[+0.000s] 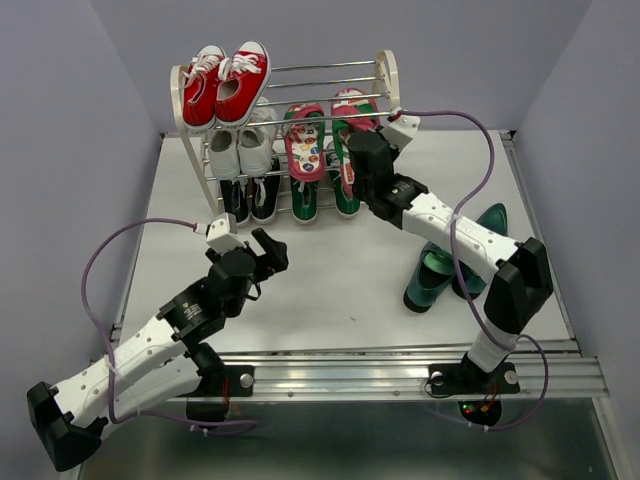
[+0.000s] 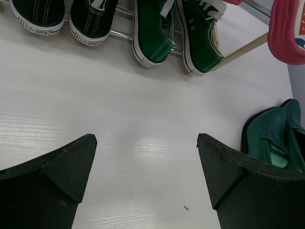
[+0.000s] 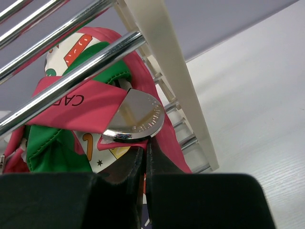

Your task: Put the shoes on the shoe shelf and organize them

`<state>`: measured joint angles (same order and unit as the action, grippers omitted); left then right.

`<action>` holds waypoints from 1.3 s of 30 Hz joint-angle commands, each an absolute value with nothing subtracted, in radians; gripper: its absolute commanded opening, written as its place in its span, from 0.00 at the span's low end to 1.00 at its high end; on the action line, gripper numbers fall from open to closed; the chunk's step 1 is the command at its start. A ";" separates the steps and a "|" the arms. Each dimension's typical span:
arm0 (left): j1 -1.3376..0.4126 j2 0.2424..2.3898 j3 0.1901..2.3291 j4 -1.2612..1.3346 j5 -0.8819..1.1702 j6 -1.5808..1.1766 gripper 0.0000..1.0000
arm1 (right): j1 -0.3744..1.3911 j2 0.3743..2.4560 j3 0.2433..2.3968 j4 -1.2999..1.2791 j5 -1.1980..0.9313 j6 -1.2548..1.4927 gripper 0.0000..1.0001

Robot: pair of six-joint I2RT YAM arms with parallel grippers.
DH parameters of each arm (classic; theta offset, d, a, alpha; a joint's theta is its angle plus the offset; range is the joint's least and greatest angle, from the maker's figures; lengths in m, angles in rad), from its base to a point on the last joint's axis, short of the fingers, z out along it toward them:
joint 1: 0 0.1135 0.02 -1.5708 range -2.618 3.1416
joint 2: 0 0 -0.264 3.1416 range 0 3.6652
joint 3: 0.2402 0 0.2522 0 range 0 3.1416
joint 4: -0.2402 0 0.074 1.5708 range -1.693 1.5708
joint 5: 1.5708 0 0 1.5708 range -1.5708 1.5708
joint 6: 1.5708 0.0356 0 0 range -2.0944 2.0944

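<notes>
The shoe shelf (image 1: 388, 78) stands at the back of the table. The green canvas sneakers (image 1: 305, 200) sit on its bottom tier and show in the left wrist view (image 2: 152, 33). One red-strapped flip-flop (image 1: 305, 148) lies on the middle tier. My right gripper (image 1: 358, 152) is at the shelf's right end, shut on the strap of the second flip-flop (image 3: 86, 102), just below its round metal badge (image 3: 136, 117); the gripper (image 3: 145, 150) sits under the chrome rods. The dark-green heels (image 1: 430, 275) lie on the table at the right, also in the left wrist view (image 2: 274, 138). My left gripper (image 1: 275, 250) (image 2: 145, 140) is open and empty over bare table.
Red sneakers (image 1: 225, 85) sit on the top tier, white sneakers (image 1: 240, 150) on the middle tier, and black sneakers (image 1: 250, 198) (image 2: 38, 14) on the bottom tier, all at the left. The cream side frame (image 3: 162, 57) is just right of my right gripper.
</notes>
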<state>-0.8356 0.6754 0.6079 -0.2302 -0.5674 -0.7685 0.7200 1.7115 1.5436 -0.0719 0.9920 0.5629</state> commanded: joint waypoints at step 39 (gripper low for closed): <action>-0.833 0.698 0.634 -0.192 -0.652 -0.738 0.99 | 0.676 1.931 1.770 0.253 1.068 0.560 0.06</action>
<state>-0.8356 0.6968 0.6079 -0.2348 -0.6300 -0.7570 0.6800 1.9392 1.6970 0.0978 1.0016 0.5343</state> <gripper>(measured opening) 0.989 0.057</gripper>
